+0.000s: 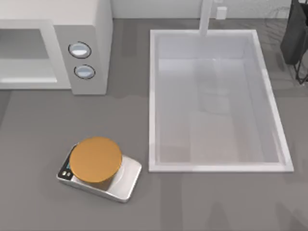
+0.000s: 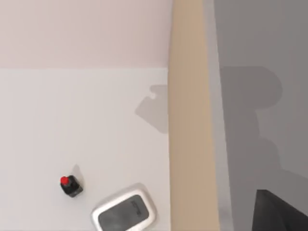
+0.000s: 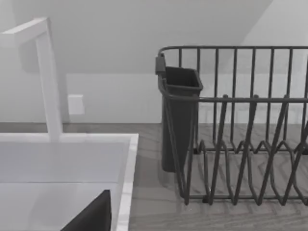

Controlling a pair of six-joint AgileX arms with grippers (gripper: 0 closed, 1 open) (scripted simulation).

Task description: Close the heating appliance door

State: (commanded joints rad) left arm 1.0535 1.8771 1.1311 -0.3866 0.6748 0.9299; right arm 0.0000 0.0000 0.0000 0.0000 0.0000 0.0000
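**Clerk:** Fingers, both arms: spread cannot be told. Left gripper (image 2: 281, 214) and right gripper (image 3: 94, 216) are each entered as a dark corner at the edge of their own wrist view.

**Keeper:** Item one?

**Clerk:** Heating appliance (image 1: 91, 29): white box at the far left of the counter (image 1: 48, 120). Grey side panel with two round silver knobs (image 1: 80, 50). Its white-framed front faces the near side. I cannot say whether the pale recess in it is the open cavity or the door's window, so the door's position is not entered.

**Keeper:** Handling note?

**Clerk:** My judgement: the left arm is the nearer one. Find the free edge with the handle first, then push flat and steady along the swing until the door seats. Keep clear of the knobs.

**Keeper:** Surroundings?

**Clerk:** Silver scale (image 1: 122, 180) with orange disc (image 1: 95, 159), near side, well apart from the appliance. White sink (image 1: 153, 96) at centre-right, with faucet (image 1: 206, 17). Dark wire dish rack (image 3: 240, 120), far right.

**Keeper:** Markings?

**Clerk:** No legible writing. The marks on the scale's display are too small to read.
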